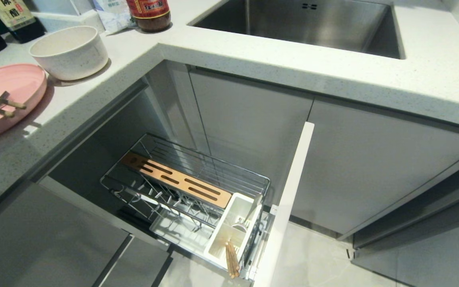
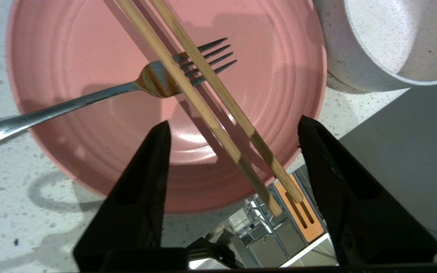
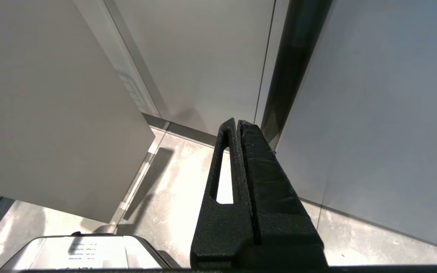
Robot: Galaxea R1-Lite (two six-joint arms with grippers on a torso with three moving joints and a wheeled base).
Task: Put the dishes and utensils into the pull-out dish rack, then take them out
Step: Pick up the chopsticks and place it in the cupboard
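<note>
1. My left claw (image 2: 233, 151) is hanging released over the wide flat pale-pink round plate (image 2: 89, 57), fingers spread wide.
2. The pair of light-brown wooden chopsticks (image 2: 207, 98) is lying between my fingers, untouched, crossing the slim silver metal fork (image 2: 101, 94).
3. The cream-white speckled bowl (image 2: 389, 41) is sitting just beside the plate.
4. My right claw (image 3: 238, 125) is hanging clenched near the floor.

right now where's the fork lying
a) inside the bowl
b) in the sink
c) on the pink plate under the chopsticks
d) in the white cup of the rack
c: in the left wrist view the fork rests on the plate with the chopsticks crossing over its tines, its handle reaching past the plate's rim.
</note>
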